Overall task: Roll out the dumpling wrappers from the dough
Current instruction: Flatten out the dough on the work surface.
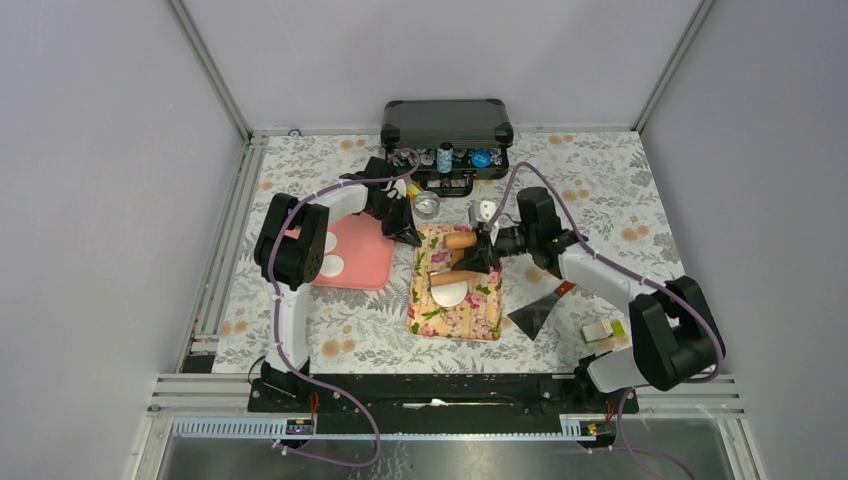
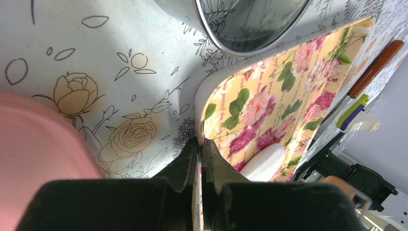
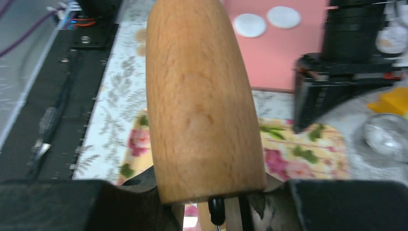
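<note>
Two pincers meet at the yellow floral board (image 1: 470,315) mid-frame. The left pincer (image 2: 199,144) is pinched together on the board's edge, its arm folded low. The right pincer (image 1: 478,255), its arm reaching in from lower right, is clamped on a wooden rolling pin (image 3: 202,106) over the board, where a white dough lump (image 2: 264,163) lies. Flat white dumpling wrappers (image 3: 249,24) lie on the pink tray (image 1: 365,250) at left.

The top camera looked down from above and behind the arm bases, far enough to hold the whole table (image 1: 600,170). The left wrist camera sat very low and near, facing past the left pincer (image 2: 200,143) along the flowered board (image 2: 269,106). The right wrist camera looked closely over the rolling pin (image 3: 202,96) toward the pink tray (image 3: 284,53). All three views shared board and tray.
</note>
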